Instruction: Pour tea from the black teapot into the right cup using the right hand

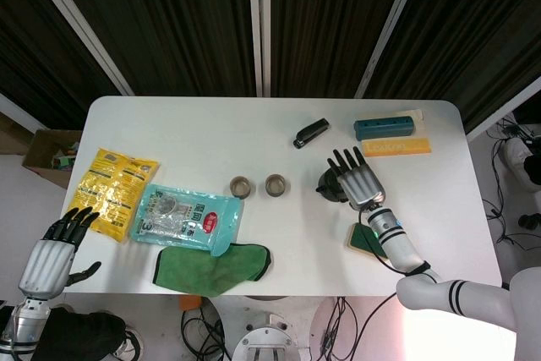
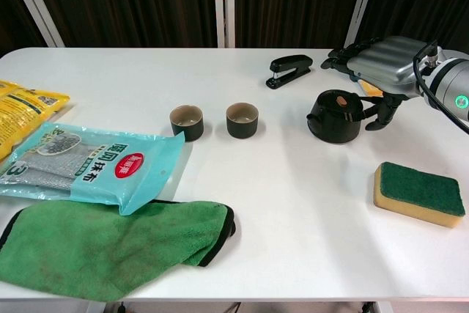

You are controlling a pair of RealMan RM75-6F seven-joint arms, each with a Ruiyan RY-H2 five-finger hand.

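The black teapot [image 2: 335, 115] stands upright on the white table [image 2: 293, 240], right of two dark cups. The right cup [image 2: 242, 119] and the left cup [image 2: 187, 122] stand side by side, both upright. My right hand [image 2: 377, 64] hovers over the teapot's far right side with fingers spread and holds nothing; its thumb [image 2: 385, 111] hangs close beside the pot. In the head view the right hand [image 1: 355, 177] covers most of the teapot [image 1: 328, 185]. My left hand [image 1: 55, 247] stays off the table's front left corner, fingers apart and empty.
A black stapler [image 2: 289, 70] lies behind the teapot. A green-and-yellow sponge [image 2: 419, 193] sits at the front right. A green cloth [image 2: 110, 243], a blue packet [image 2: 88, 166] and a yellow packet [image 1: 114, 190] fill the left side. A blue box [image 1: 385, 128] lies at the back right.
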